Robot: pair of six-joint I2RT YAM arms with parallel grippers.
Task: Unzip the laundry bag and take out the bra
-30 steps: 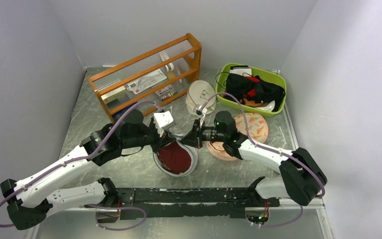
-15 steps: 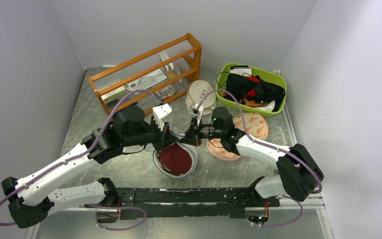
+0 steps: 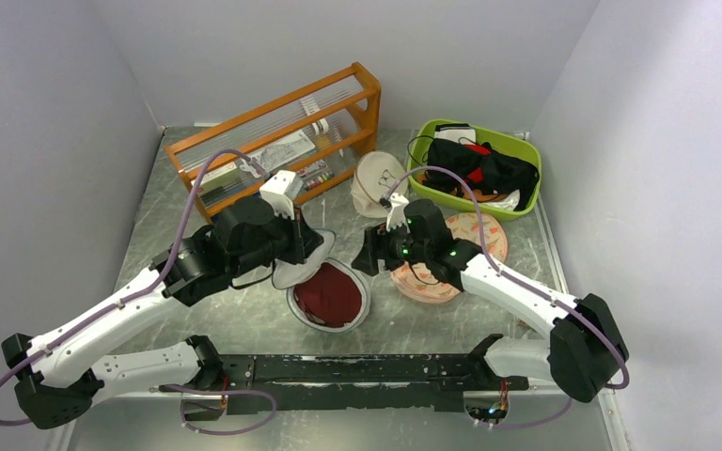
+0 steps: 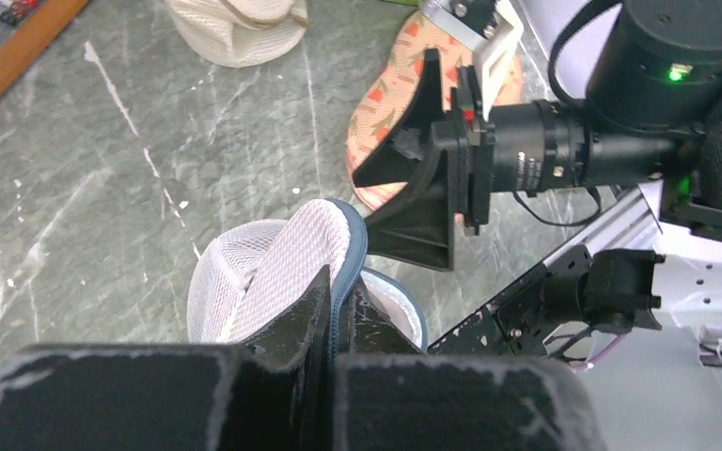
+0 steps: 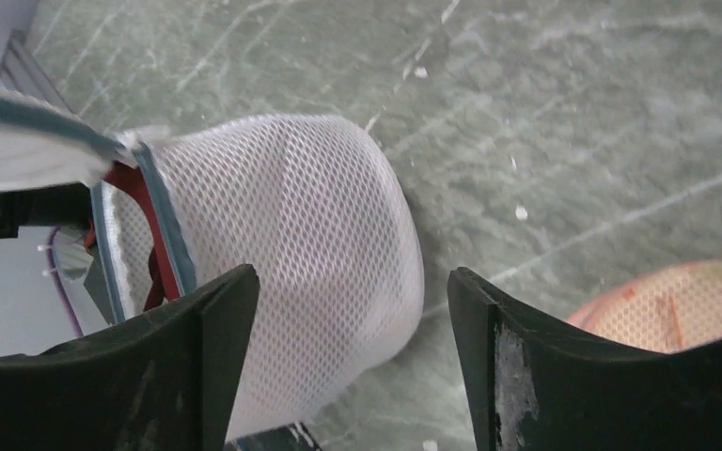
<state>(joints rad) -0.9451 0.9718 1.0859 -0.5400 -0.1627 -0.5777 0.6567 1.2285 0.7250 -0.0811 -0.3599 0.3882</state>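
Observation:
The laundry bag (image 3: pixel 293 303) lies mid-table, unzipped, its white mesh lid (image 3: pixel 299 272) folded up and back. The maroon bra (image 3: pixel 331 296) lies in the open bag. My left gripper (image 3: pixel 314 252) is shut on the lid's blue zip edge (image 4: pixel 348 254), holding it raised. My right gripper (image 3: pixel 363 261) hangs just right of the bag, open, with nothing held. In the right wrist view the gripper (image 5: pixel 353 282) frames the bag's mesh wall (image 5: pixel 320 235) beyond its fingertips, and a strip of red bra (image 5: pixel 147 218) shows in the zip gap.
An orange wooden rack (image 3: pixel 282 141) stands at the back left. A green basket (image 3: pixel 532 162) with black clothing sits at the back right. A cream pouch (image 3: pixel 378 183) and a peach pad (image 3: pixel 475 240) lie right of the bag. A black rail (image 3: pixel 357 371) runs along the near edge.
My right gripper opened, let go near the bag's rim and drew back to the right. The left gripper pulled the lid toward the back of the table, so the bag gapes wider.

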